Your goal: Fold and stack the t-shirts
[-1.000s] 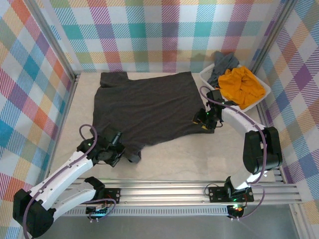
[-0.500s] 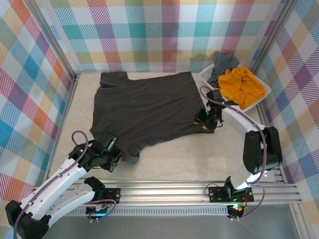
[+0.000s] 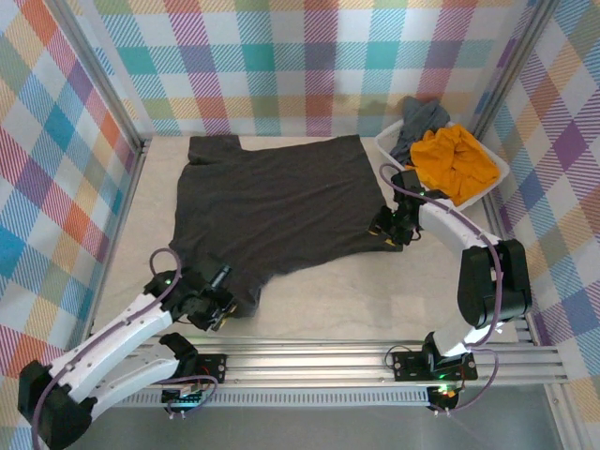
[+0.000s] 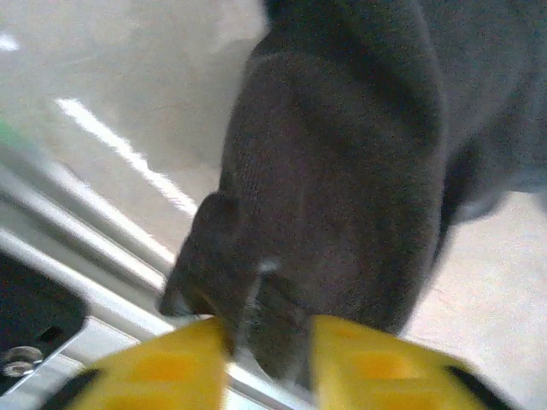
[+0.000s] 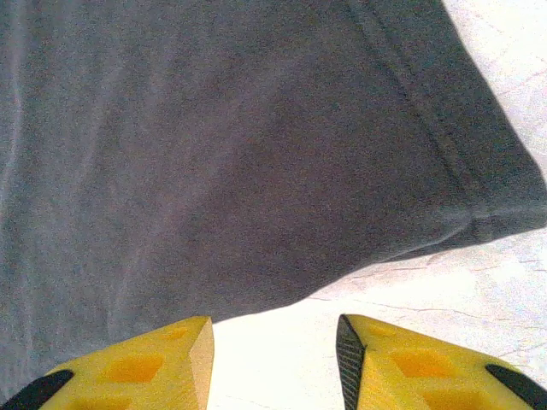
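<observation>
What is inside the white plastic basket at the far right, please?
A crumpled mustard-orange cloth t-shirt lies in the white plastic basket, a slate grey cloth t-shirt draped over its far rim. Its floor beneath them is covered.

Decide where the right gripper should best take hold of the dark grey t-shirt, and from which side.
Grip the hem corner of the dark grey t-shirt, probably from the bare table side with the open right gripper: the cloth lies flat and its stitched edge ends free there.
</observation>
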Motion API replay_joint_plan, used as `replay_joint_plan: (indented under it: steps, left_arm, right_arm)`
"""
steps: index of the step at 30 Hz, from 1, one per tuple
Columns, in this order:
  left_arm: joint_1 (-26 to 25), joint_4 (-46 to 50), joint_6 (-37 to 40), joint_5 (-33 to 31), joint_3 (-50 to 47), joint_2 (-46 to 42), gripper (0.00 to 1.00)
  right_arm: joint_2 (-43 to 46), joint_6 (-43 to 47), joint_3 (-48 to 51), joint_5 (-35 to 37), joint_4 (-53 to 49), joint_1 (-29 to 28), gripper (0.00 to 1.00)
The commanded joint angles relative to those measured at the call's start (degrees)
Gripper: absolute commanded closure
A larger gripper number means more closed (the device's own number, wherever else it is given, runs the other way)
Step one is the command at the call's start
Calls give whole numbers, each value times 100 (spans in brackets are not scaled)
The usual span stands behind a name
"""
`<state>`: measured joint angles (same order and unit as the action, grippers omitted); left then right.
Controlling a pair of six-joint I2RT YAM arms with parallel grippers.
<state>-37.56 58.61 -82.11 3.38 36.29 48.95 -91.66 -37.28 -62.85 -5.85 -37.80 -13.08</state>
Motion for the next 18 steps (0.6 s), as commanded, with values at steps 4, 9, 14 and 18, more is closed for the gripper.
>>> replay_joint_plan:
  steps: [4, 9, 14, 18]
  left_arm:
    - [-51, 968, 957, -1211, 948, -69, 22]
    - [985, 422, 1422, -1313, 740, 185, 32]
    - [2966, -818, 1777, -303, -302, 928, 36]
    - [3679, -1731, 1929, -333, -612, 1104, 35]
  right_arm:
    - [157, -119, 176, 98, -82, 34, 57]
    - [-89, -195, 212, -127, 42, 34, 57]
    - [-476, -343, 272, -451, 286, 50, 55]
    - [-774, -502, 393, -672, 554, 156, 55]
